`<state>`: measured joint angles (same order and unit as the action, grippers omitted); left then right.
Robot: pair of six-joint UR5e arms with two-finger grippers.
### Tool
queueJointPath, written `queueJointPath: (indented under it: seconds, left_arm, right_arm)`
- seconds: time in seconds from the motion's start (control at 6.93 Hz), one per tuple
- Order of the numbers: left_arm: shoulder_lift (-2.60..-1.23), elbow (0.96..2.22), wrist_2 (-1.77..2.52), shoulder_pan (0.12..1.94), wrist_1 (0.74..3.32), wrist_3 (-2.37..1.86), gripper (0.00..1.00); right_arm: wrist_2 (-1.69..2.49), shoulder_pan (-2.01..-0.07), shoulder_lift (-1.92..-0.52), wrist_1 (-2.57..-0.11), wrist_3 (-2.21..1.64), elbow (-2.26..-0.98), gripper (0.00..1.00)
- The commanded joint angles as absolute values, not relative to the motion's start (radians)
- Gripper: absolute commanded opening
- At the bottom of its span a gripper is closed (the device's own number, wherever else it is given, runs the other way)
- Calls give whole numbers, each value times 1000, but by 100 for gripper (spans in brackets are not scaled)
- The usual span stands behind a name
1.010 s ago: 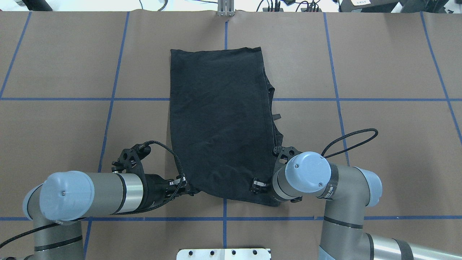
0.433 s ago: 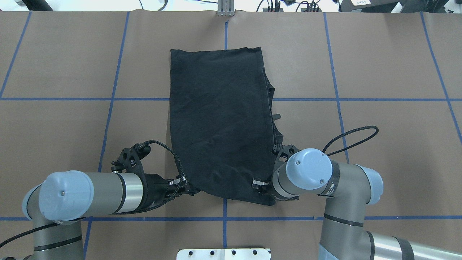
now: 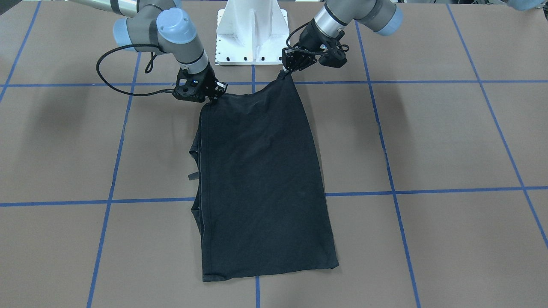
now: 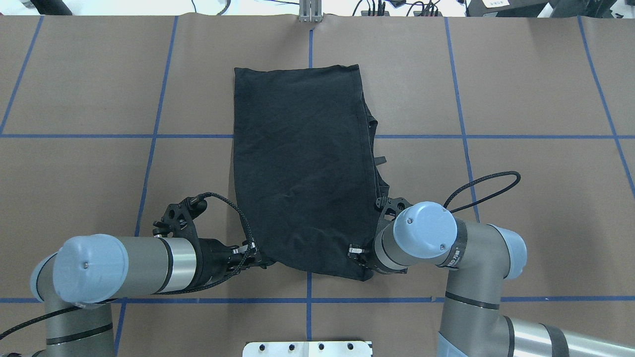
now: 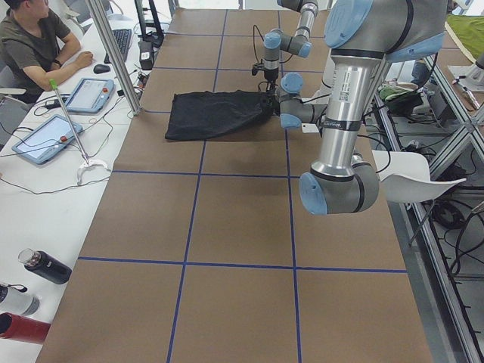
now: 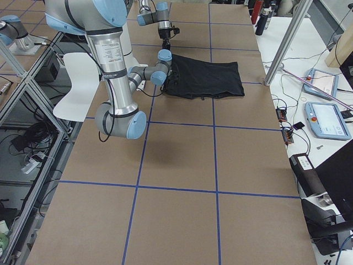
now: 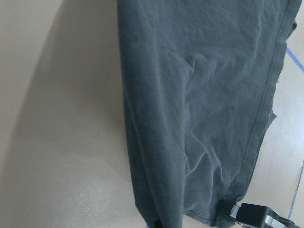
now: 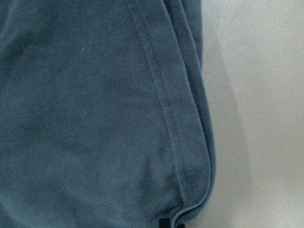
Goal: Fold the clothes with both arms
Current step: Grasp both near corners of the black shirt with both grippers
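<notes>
The black T-shirt [image 4: 302,163] lies plain side up on the brown table, folded into a long strip that runs away from the robot; its print is hidden. It also shows in the front view [image 3: 261,179] and both wrist views [image 7: 204,95] [image 8: 95,118]. My left gripper [image 4: 255,258] [image 3: 284,73] is shut on the strip's near left corner and holds it slightly raised. My right gripper [image 4: 358,253] [image 3: 214,95] is shut on the near right corner. A sleeve sticks out along the strip's right side [image 4: 379,161].
The white pedestal base [image 3: 252,30] stands right behind the held edge. Blue tape lines [image 4: 149,136] grid the table. A metal post [image 4: 310,12] is at the far edge. An operator [image 5: 38,38] sits at a side desk with tablets.
My right gripper has closed on the near right corner. The left gripper has stayed in place.
</notes>
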<state>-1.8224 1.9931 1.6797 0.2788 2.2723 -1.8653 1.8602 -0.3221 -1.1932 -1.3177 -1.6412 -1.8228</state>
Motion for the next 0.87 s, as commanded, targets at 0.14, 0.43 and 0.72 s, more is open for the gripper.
queueJointPath:
  seconds: [0.14,0.43,0.72]
  left_arm:
    - [-1809,2013,1681,282,2272,-1865,0]
    - [-1806,2028,1724,281,2252,-1865,0]
    - [-1784,2042,1724,252,2244,-1865,0]
  right_arm:
    - [1908,-330,-1207,-1308,-1640,-1854,0]
    - [2072,-339,-1271,-1307,-1640,-1946,0]
    - [2190,-339,-1316,-1308,-1640,-1989,0]
